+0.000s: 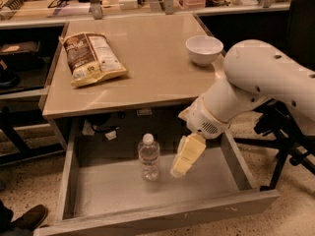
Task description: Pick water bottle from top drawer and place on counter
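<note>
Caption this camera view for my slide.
End effector hangs in the open top drawer beside the upright water bottle.

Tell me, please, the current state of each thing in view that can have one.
Top drawer: pulled open.
Water bottle: upright on the drawer floor, cap on, not gripped.
Gripper: lowered into the drawer, just right of the bottle, apart from it.
Chip bag: lying flat on the counter, left side.
Bowl: upright on the counter's right side, looks empty.

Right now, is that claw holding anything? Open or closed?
The gripper hangs in the top drawer beside the water bottle, apart from it, holding nothing; open or closed cannot be told.
</note>
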### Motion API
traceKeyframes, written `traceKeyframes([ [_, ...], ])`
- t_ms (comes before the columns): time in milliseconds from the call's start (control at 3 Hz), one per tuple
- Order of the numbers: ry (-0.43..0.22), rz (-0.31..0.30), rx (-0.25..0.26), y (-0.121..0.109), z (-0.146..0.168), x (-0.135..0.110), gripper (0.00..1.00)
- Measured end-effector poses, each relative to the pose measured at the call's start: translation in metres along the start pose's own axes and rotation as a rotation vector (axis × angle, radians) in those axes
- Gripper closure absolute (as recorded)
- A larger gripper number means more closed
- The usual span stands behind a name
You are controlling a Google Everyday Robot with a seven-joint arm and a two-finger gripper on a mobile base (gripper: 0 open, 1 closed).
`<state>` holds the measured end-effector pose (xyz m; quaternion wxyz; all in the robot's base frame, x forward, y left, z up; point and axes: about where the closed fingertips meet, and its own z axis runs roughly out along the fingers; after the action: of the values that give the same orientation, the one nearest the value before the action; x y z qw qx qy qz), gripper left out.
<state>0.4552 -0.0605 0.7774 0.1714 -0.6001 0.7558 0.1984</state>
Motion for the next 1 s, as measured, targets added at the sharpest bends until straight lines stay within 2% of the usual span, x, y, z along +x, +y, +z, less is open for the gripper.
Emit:
traceKeyframes([
  [333,-0.002,0.002,-0.004,0.0,0.002,0.0,0.0],
  [667,-0.061,0.002,-0.018,0.003,0.02,0.002,0.0],
  [1000,-0.161,-0.001,-0.038,0.001,0.048,-0.003,0.0],
])
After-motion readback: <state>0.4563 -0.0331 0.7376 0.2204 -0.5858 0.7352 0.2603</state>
